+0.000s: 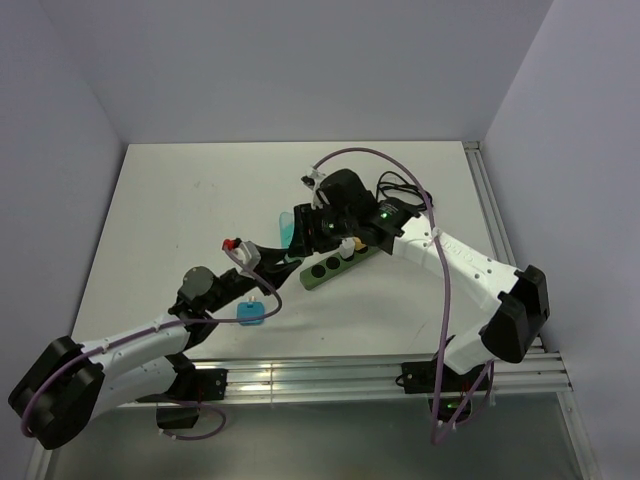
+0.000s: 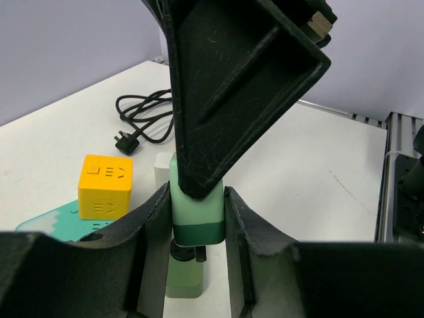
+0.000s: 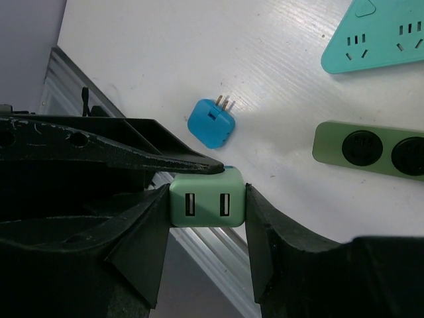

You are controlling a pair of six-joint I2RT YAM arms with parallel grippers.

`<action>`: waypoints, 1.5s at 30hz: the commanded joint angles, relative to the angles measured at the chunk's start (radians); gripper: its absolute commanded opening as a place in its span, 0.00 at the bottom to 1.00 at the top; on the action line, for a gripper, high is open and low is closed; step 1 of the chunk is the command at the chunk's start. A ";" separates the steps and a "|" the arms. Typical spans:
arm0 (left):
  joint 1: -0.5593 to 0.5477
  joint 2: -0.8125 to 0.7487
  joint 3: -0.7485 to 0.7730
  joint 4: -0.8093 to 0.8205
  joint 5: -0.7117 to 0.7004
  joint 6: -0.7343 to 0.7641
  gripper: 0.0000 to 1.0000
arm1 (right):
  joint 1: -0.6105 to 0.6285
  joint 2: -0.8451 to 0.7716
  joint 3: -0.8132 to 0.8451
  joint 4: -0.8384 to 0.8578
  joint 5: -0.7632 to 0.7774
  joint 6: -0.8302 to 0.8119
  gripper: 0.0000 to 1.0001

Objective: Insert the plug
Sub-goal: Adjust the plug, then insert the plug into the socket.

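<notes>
- Grip of the right claw (image 3: 207, 199) is closed on the green plug (image 3: 205, 207). One finger presses each short side, and the plug's two USB ports face that wrist's camera.
- Left claw (image 2: 197, 209) is clamped on the same plug across its other pair of faces, its fingers (image 2: 154, 225) flush against both sides. One of them shows in the right wrist view, lying along the plug's top edge.
- In the left wrist view, the right claw's broad black finger fills the space just above the plug.
- Close beside the two claws lies the green power strip (image 1: 335, 265) with round black sockets. Whether the plug touches it I cannot tell.
- On the left arm's side of the claws, a blue plug (image 3: 212, 123) rests on the desk (image 1: 200, 200), apart from the held one, with its prongs pointing away.
- Beyond the green strip lies a teal power strip (image 3: 377, 33), with a yellow cube (image 2: 105, 185) standing on it.
- Farther out, a black cable (image 2: 146, 116) lies coiled.
</notes>
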 commanded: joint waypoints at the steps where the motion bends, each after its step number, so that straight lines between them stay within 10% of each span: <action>1: -0.010 -0.027 0.011 0.023 -0.002 0.042 0.00 | 0.000 0.020 0.048 -0.025 -0.067 -0.021 0.46; 3: -0.010 -0.032 0.014 0.017 -0.011 0.044 0.04 | 0.000 0.023 0.046 -0.028 -0.063 -0.023 0.28; 11: -0.010 -0.044 -0.041 0.101 -0.022 -0.022 0.88 | -0.010 -0.035 -0.017 0.059 0.066 -0.005 0.22; 21: 0.005 -0.133 -0.105 0.110 -0.200 -0.135 1.00 | -0.057 -0.006 -0.044 0.171 0.256 -0.069 0.18; 25: 0.130 -0.133 -0.087 0.055 -0.300 -0.401 0.99 | -0.057 0.005 -0.139 0.312 0.308 -0.103 0.15; 27: 0.344 -0.059 0.010 -0.117 -0.186 -0.619 1.00 | -0.055 0.025 -0.223 0.465 0.339 -0.139 0.14; 32: 0.485 0.144 0.242 -0.382 -0.015 -0.712 1.00 | -0.057 0.049 -0.300 0.639 0.335 -0.164 0.13; 45: 0.527 0.551 0.569 -0.534 0.194 -0.813 1.00 | -0.020 0.187 -0.298 0.814 0.394 -0.232 0.16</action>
